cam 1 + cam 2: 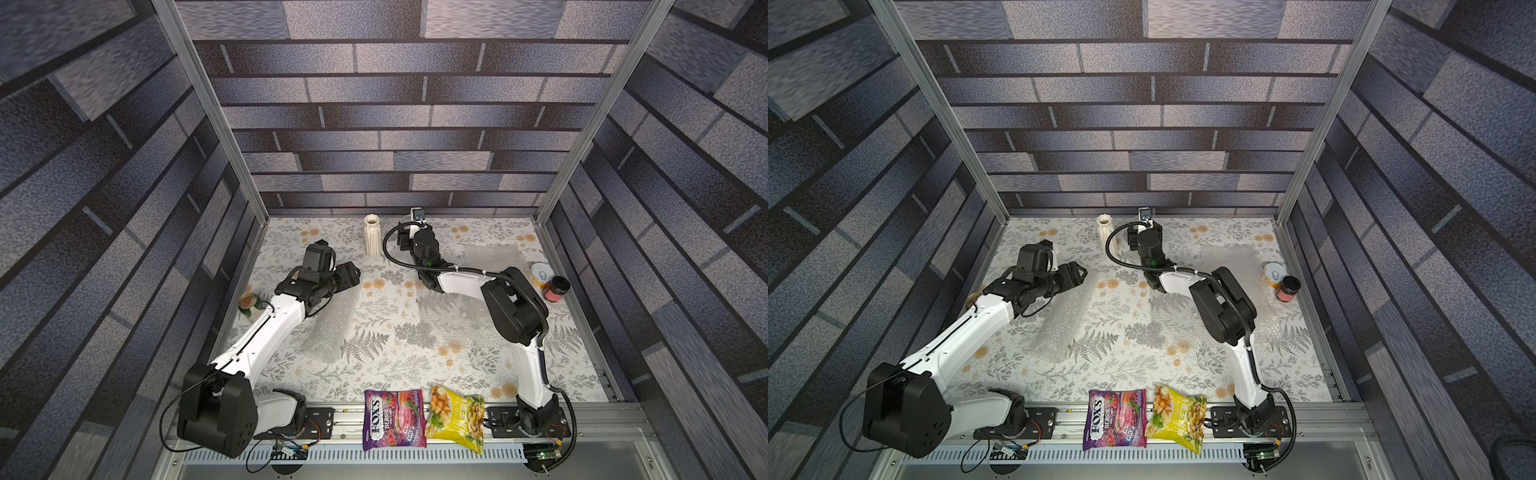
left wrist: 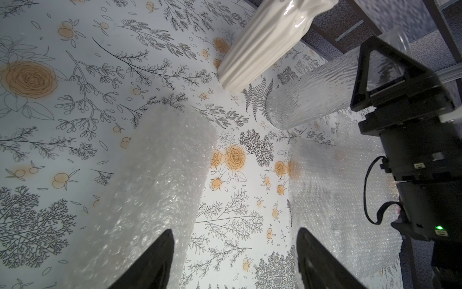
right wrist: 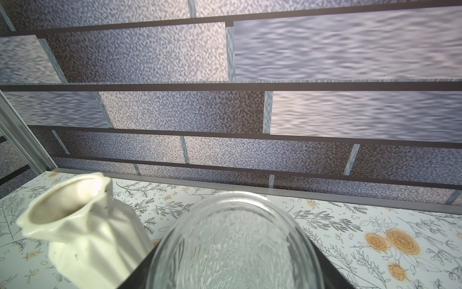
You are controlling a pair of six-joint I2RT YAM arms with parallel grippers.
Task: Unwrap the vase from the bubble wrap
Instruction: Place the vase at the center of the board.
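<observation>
Right hand (image 1: 403, 240): clamped on the glass vase (image 2: 312, 95), fingers on either side of its upper body, mouth up, at 12 o'clock on the table (image 1: 395, 365).
Left hand (image 2: 235, 232): fingers apart, holding nothing, hanging over the far end of the bubble wrap roll (image 2: 160, 187) at about 10 o'clock.
Glass vase: bare, with no wrap on it. It is just beside the white vase (image 2: 262, 45), on that vase's 3 o'clock side, with a narrow gap between them. I cannot tell whether its base touches the table.
Bubble wrap: the roll lies toward 8 o'clock, and a loose bubble wrap sheet (image 2: 337, 187) lies flat toward 3 o'clock, near my right arm. I cannot tell whether anything is inside the roll.
Step, as I judge it: setting the unwrapped vase down upright.
Doing it well: lower straight down, hold the vase plumb and let the base sit flat before I let go. Part the fingers slowly and only as far as needed, because the 9 o'clock finger is close to the white vase. Then lift straight up past the rim.
Risk: the glass is tall and slick, so a tilted release could knock it into the white vase.
</observation>
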